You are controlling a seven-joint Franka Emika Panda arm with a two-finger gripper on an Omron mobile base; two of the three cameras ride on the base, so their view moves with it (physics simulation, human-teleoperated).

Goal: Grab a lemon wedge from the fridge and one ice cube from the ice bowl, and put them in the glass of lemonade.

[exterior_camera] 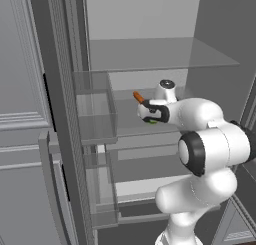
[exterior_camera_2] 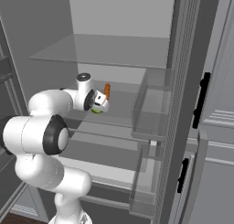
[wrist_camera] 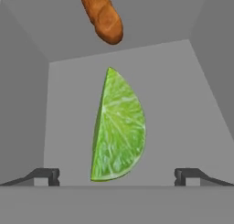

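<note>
You are looking into the tall dark grey fridge, its doors swung wide, with the white arm reaching in over the middle glass shelf. Take that shelf as your landmark. Everything the task has achieved so far is the approach: the fridge stands open and the hand is inside it, but nothing has been picked up yet.

The two-finger gripper hangs just above the shelf with its jaws spread fully apart, one dark fingertip on either side of the target and neither touching it. Between them, lying on the shelf, is the small yellow-green lemon wedge, its cut face turned up to the hand camera. From the base cameras you catch only a sliver of green under the hand, so how close the tips are to the shelf surface is hard to judge there.

Farther back on the same shelf lies a thin orange carrot-like stick, near the wedge but apart from it; leave it alone.

What remains is most of the job: you must close on the wedge, lift it out, carry it to the lemonade, then fetch one ice cube from the bowl and add that too.
</note>
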